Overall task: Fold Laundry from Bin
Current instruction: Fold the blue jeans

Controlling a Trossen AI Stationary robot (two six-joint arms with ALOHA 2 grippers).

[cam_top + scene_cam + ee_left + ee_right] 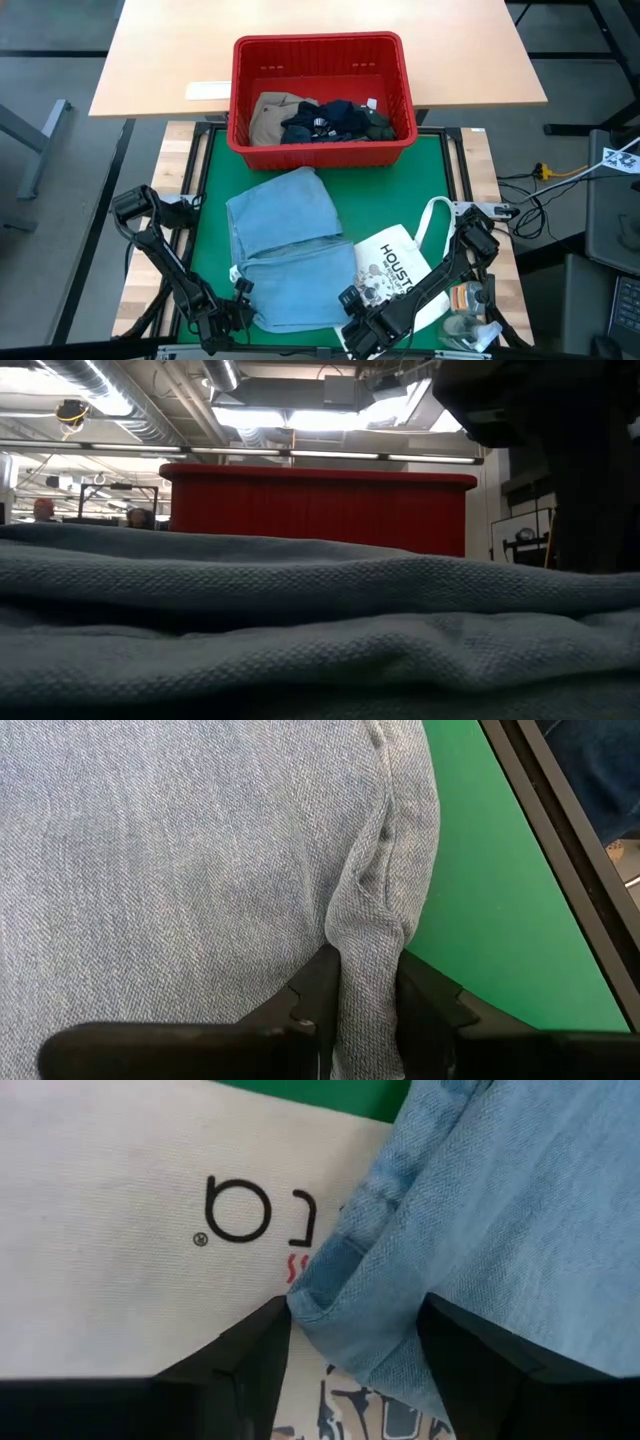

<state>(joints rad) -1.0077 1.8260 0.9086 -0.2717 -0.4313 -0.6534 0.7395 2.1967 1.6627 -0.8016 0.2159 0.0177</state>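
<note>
A rectangular red plastic basket with slotted sides (322, 95) at the far edge of the green mat (430, 175) holds khaki-tan (272, 115), navy (325, 120) and dark green (378, 124) garments. Nearer, the light blue denim garment (290, 245) lies spread, its right edge over a white printed tote bag (395, 270). The left gripper (362, 995) pinches its near-left edge; the right gripper (355, 1342) straddles its near-right corner, fingers apart

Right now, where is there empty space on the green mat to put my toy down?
Bare green mat shows between the red bin and the blue denim, mostly at the mat's left and right edges. The near side is crowded: denim, white tote bag and both grippers.
</note>
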